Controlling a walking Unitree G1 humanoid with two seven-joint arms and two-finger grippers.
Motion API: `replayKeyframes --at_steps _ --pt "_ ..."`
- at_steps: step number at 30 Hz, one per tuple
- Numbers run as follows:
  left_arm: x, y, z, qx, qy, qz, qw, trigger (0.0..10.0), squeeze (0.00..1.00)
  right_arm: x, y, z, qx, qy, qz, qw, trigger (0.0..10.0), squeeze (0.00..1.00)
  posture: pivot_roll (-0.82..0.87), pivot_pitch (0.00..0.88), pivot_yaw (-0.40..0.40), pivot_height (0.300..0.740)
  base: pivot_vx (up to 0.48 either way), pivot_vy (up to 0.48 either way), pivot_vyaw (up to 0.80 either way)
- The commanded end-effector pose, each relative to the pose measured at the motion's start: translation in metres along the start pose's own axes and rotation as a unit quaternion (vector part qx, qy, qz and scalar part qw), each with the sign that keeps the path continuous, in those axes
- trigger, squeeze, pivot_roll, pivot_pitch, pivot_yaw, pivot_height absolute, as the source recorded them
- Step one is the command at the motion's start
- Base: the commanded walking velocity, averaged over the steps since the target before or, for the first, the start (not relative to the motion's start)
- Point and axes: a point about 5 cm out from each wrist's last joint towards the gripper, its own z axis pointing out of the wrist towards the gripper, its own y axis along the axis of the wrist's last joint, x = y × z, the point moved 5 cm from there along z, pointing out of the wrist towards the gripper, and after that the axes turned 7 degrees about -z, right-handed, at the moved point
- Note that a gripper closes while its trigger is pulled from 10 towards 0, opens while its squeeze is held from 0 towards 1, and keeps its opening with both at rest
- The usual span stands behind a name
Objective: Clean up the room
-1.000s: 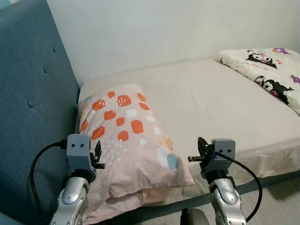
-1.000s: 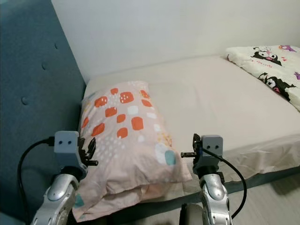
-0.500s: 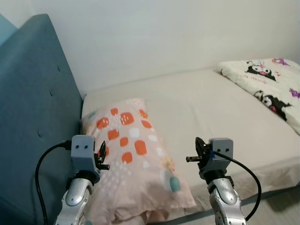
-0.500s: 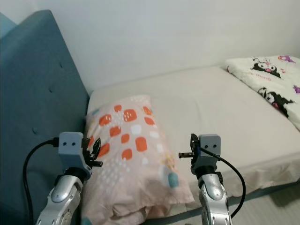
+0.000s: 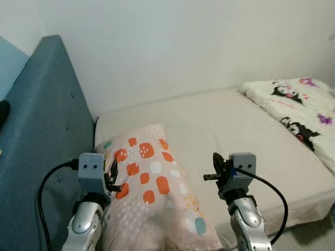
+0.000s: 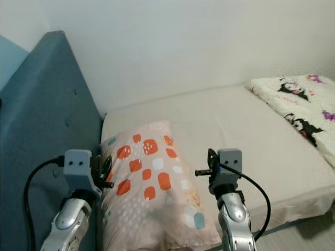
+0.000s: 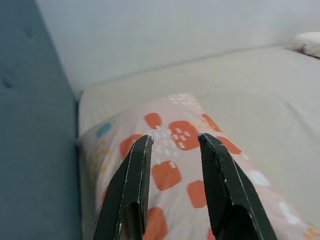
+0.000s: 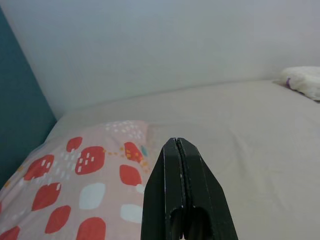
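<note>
While the robot faces the head end of a bed, a tall teal headboard [image 5: 36, 130] fills the far left, its padded face dimpled with buttons. Just beside it, on the cream sheet of the mattress [image 5: 230, 125], lies the pillow [image 5: 154, 188], pale pink with orange, white and teal blotches. Its long axis runs away from the robot, parallel to the headboard, the far short end pointing toward the white wall [image 5: 172, 47] and the near end reaching the mattress's front edge. The pillow's left long side is touching or nearly touching the headboard; which of the two cannot be told.

The left gripper [image 7: 172, 142] hangs raised above the pillow's left part, close to the headboard, its two black fingers spread apart with nothing between them; through the gap the wrist view shows the orange patches. A black cable [image 5: 44, 183] loops from its grey wrist housing.

Farther right, the right gripper [image 8: 177, 145] is held above the pillow's right edge and the bare sheet, its fingers pressed together and holding nothing, pointing toward the wall.

At the far right, well apart from the pillow, a white blanket [image 5: 298, 110] printed with black-and-purple cartoon figures lies bunched on the mattress.
</note>
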Motion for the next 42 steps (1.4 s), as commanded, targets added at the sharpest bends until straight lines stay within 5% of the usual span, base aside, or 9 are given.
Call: replayKeyframes --at_steps 1,6,16,33,42 --pt "0.0 -0.008 -0.006 0.012 -0.004 -0.006 1.0 10.0 0.0 0.003 -0.007 -0.004 0.015 0.005 0.007 1.0 10.0 0.0 -0.03 0.091 0.005 0.74 0.0 0.0 0.0" --pt "-0.001 -0.012 -0.008 0.017 -0.009 -0.011 1.0 10.0 0.0 0.005 -0.009 -0.004 0.019 0.009 0.006 1.0 10.0 0.0 -0.02 0.089 0.004 0.74 0.0 0.0 0.0" --pt "0.009 -0.079 -0.035 0.127 -0.017 0.008 0.992 10.0 0.0 0.039 -0.091 -0.033 0.183 0.071 0.002 0.981 10.0 0.0 -0.02 0.06 -0.003 0.74 0.0 0.0 0.0" --pt "-0.009 -0.075 -0.035 0.111 -0.035 0.019 0.993 10.0 0.0 0.039 -0.092 -0.037 0.177 0.078 -0.016 0.981 10.0 0.0 -0.02 0.064 -0.013 0.74 0.0 -0.222 0.35" --pt "-0.01 -0.075 -0.032 0.117 -0.014 -0.001 0.993 10.0 0.0 0.034 -0.093 -0.037 0.179 0.068 0.02 0.981 10.0 0.0 -0.02 0.067 -0.012 0.74 0.0 -0.157 0.27"
